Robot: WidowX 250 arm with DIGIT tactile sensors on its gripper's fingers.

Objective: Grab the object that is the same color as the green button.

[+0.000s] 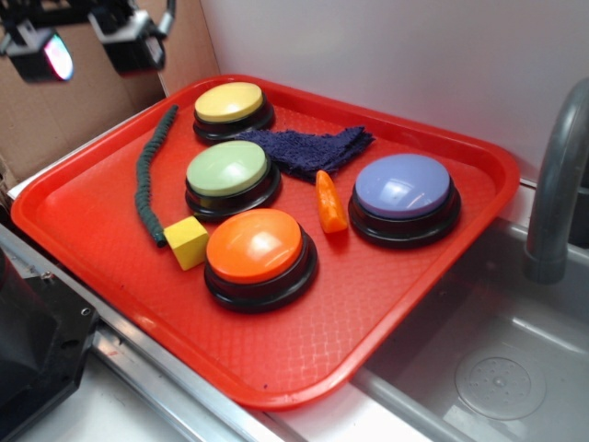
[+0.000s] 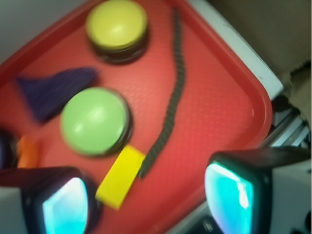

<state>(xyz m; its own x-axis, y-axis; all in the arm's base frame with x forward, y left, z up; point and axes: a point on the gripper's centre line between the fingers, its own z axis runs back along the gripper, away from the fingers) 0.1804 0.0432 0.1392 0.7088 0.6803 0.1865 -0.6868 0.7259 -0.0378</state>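
Observation:
A long dark green ribbed cord (image 1: 147, 175) lies curved along the left side of the red tray (image 1: 101, 230); it also shows in the wrist view (image 2: 173, 100). The pale green domed button (image 1: 228, 170) stands right of it, also in the wrist view (image 2: 95, 121). My gripper (image 1: 92, 41) hangs high above the tray's far left corner, open and empty. In the wrist view the gripper (image 2: 151, 200) has its glowing pads (image 2: 66, 207) wide apart, above the cord's near end and a yellow block (image 2: 121, 176).
Yellow (image 1: 230, 103), orange (image 1: 256, 249) and blue-purple (image 1: 403, 189) buttons, a dark blue cloth (image 1: 308, 147), an orange carrot-like piece (image 1: 329, 201) and the yellow block (image 1: 187, 241) share the tray. A sink with a grey faucet (image 1: 557, 184) is at right. Cardboard stands behind left.

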